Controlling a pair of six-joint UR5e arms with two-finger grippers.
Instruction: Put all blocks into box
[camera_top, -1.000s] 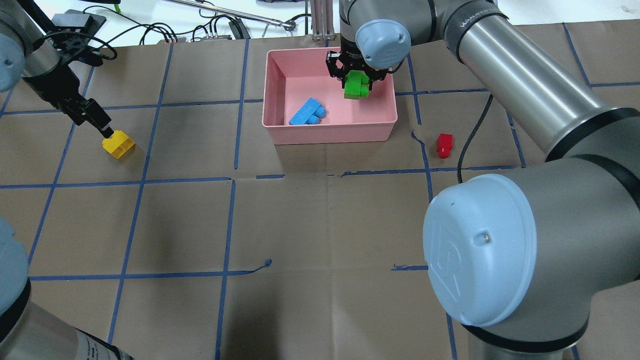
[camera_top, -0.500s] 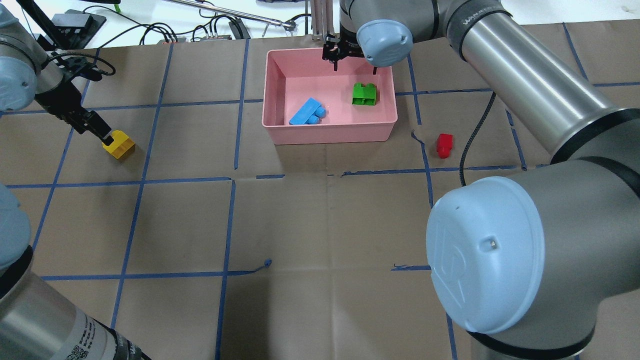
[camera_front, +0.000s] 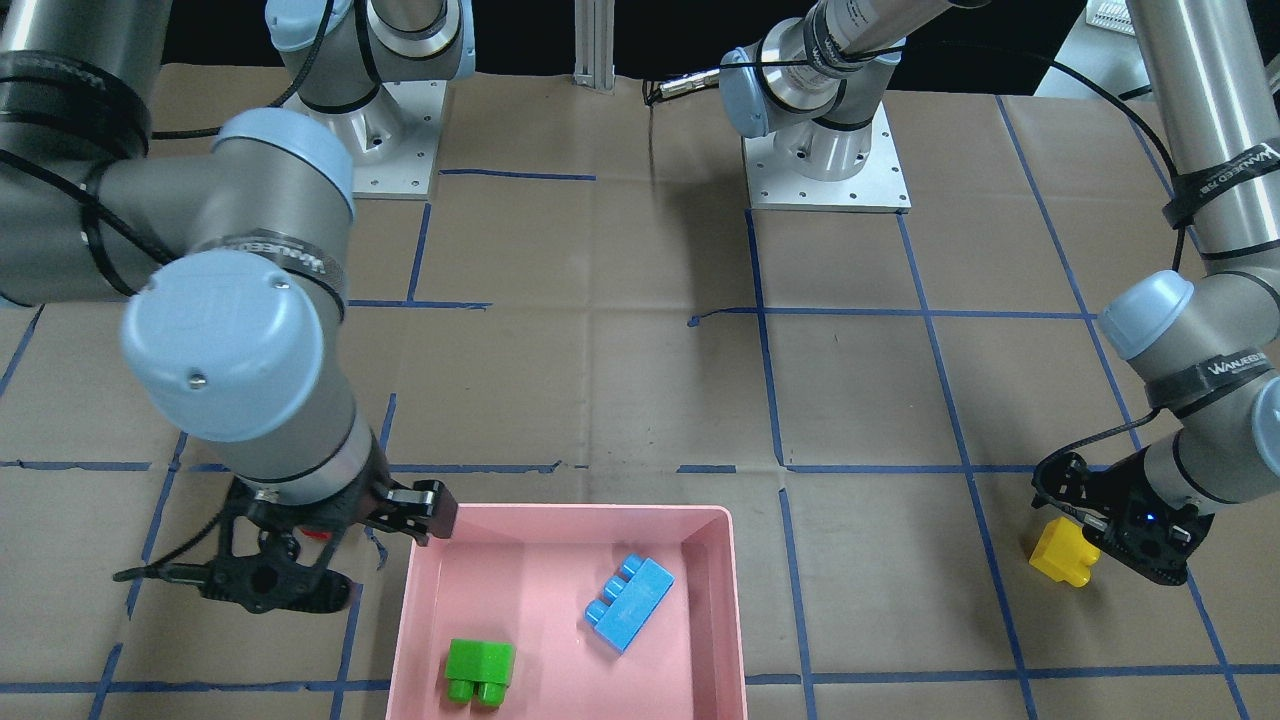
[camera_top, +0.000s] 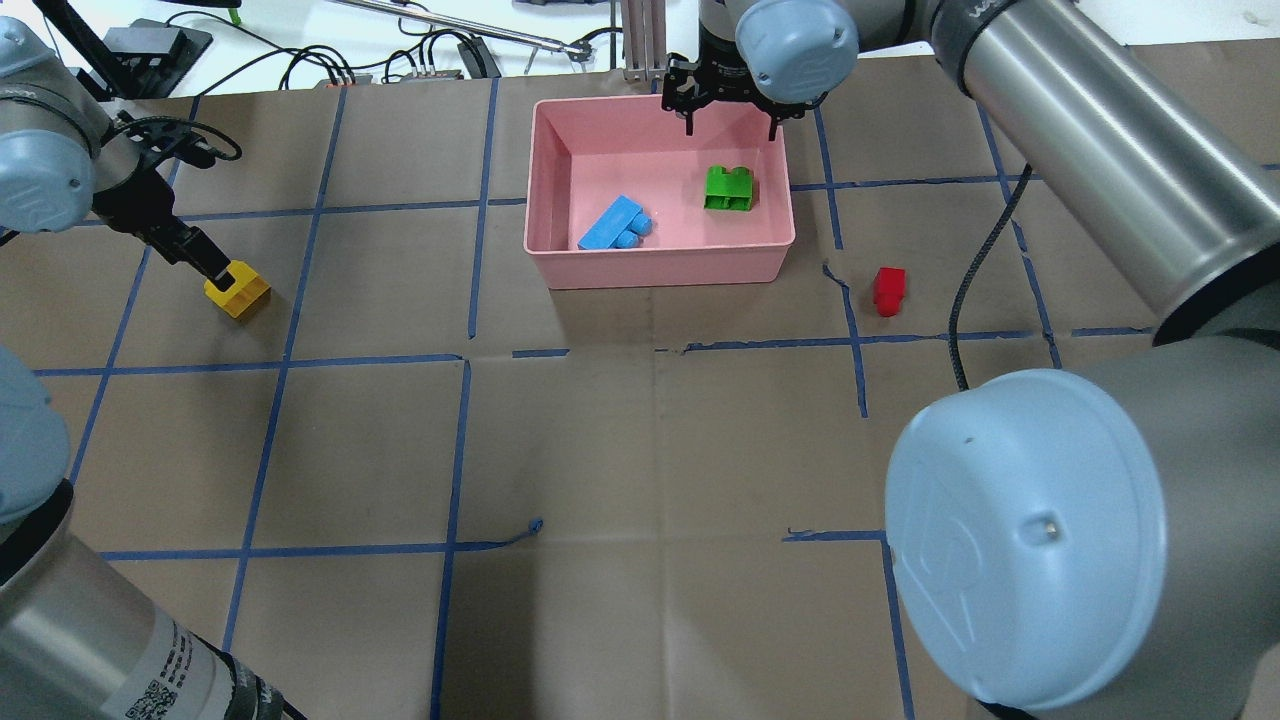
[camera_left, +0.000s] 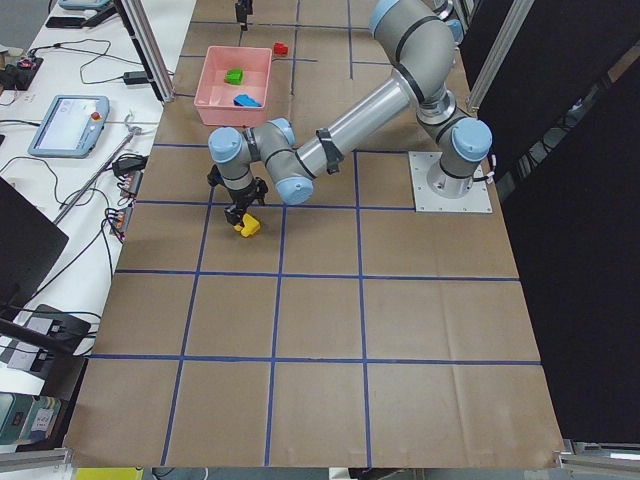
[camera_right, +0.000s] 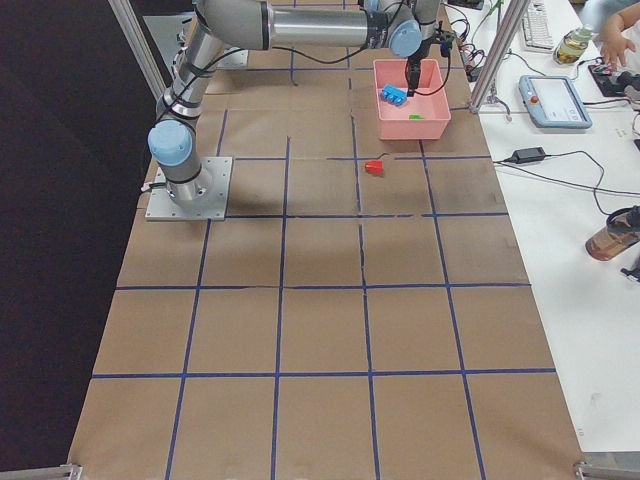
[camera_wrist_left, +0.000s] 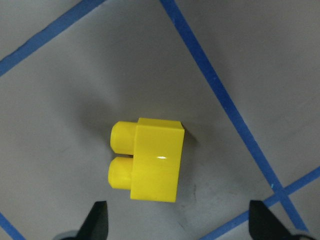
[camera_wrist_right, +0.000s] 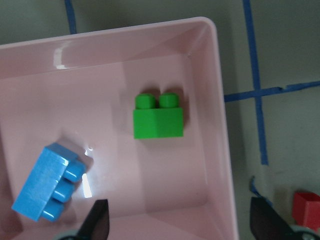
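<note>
Worktop (camera_top: 600, 450): brown paper, blue tape grid.

Box (camera_top: 660, 268): pink, sits at the far middle of the worktop. Two blocks are inside and two are out.

Green block (camera_top: 728, 188): in the box, right half, near the far wall. It lies on its side with its two studs pointing away from the robot. Nothing touches it.

Blue block (camera_top: 612, 222): in the box, left of centre and toward the near wall. It lies at a slant on its side, well apart from the green one.

Red block (camera_top: 888, 290): on the worktop outside the box, off its near right corner, beside a tape line. Clear of the box wall.

Yellow block (camera_top: 238, 288): on the worktop far to the left, well apart from the box. In the wrist view it lies on its side with its two studs pointing to that view's left.

Left claw (camera_wrist_left: 180, 225): fingers spread wide, gripping nothing. It hangs over the yellow block, which lies within the span of the two fingers. In the overhead view one fingertip sits at the block's far edge; cannot tell whether it touches.

Right claw (camera_top: 728, 118): fingers spread, empty. It is raised over the box's near right part, higher and nearer the robot than the green block.
</note>
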